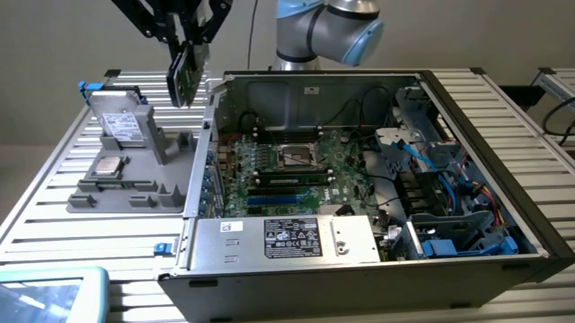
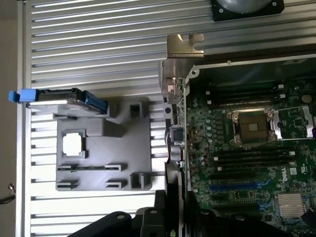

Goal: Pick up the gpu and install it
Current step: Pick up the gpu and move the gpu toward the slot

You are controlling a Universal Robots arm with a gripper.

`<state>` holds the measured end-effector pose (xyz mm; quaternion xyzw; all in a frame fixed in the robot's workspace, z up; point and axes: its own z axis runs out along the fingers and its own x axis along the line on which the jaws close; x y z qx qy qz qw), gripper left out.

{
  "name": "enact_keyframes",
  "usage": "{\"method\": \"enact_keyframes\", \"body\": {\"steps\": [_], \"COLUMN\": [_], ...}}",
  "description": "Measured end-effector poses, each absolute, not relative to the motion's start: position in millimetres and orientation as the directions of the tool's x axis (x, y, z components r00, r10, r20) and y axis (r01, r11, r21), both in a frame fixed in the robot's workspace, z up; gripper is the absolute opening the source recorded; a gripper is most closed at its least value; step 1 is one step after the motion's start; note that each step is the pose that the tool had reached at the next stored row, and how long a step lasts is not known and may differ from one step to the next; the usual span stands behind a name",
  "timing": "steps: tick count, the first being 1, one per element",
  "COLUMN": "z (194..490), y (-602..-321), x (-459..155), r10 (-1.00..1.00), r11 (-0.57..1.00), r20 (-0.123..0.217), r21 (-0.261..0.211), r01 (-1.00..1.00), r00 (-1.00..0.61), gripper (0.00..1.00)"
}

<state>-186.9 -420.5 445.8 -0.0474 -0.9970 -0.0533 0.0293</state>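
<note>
Exterior view: the jaws are clamped on the gpu (image 1: 187, 75), holding it on edge in the air near the tabletop's (image 1: 54, 229) far edge, above the gap between the grey parts holder (image 1: 134, 182) and the open computer case (image 1: 269, 101). Wrist view shows its silver bracket (image 2: 183, 47) by the case's corner.

Upper claw (image 1: 190, 40) beyond frame edge
</note>
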Motion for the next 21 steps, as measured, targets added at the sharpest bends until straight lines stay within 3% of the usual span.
{"method": "enact_keyframes", "body": {"steps": [21], "z": [445], "y": [-434], "x": [-104], "r10": [0.091], "r11": [0.990], "r20": [0.083], "r21": [0.103], "r01": [0.100], "r00": [-0.992], "gripper": [0.27]}}
